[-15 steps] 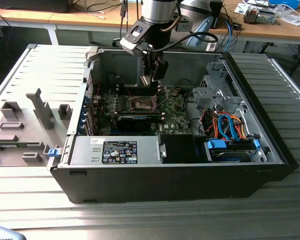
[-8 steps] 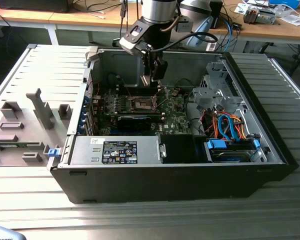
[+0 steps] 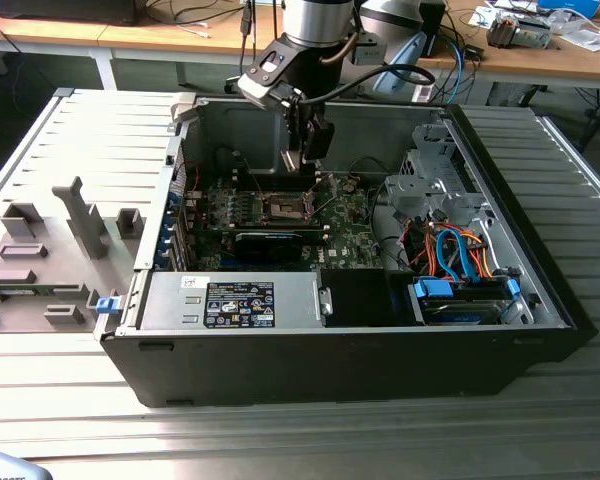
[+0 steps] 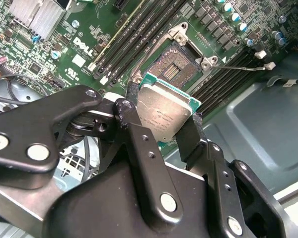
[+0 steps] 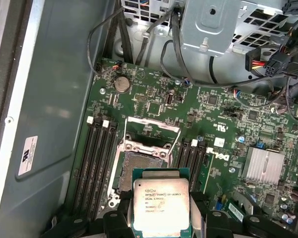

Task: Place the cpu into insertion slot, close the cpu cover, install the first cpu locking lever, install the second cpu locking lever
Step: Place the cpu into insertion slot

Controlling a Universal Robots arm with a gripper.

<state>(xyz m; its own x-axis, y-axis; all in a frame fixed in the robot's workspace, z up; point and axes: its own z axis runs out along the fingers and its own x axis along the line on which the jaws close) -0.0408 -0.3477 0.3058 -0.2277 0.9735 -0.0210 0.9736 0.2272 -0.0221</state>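
- The tool point(image 4: 161, 118) is pinching the cpu point(image 4: 165, 110) by two opposite edges. One of its fingers point(image 4: 134, 126) sits on each side, and the silvery face is turned toward both wrist cameras.
- The cpu hangs above the green motherboard point(image 5: 213, 111), close to the insertion slot point(image 5: 139, 166) but not yet seated in it. In the exterior view the tool reaches down inside the open computer case point(image 3: 540, 300), which lies on the ribbed tabletop point(image 3: 70, 400).
- The slot's dark centre is bare. The cpu cover point(image 5: 152, 125) appears to be swung back off it, on the side away from the cpu.
- I judge the chip to be light, flat and fully stiff, so a modest squeeze should carry it without any flex.
- Its metal lid looks smooth and its rim thin. An off-centre grip could let it slip or tip between the pads.
- The edges look like the right place to hold it. The contacts underneath and the fine pins in the slot are likely fragile, so the chip is best kept level rather than pressed or dragged.
- Both fingers sit near the middle of their edges, which should keep the chip from rotating.
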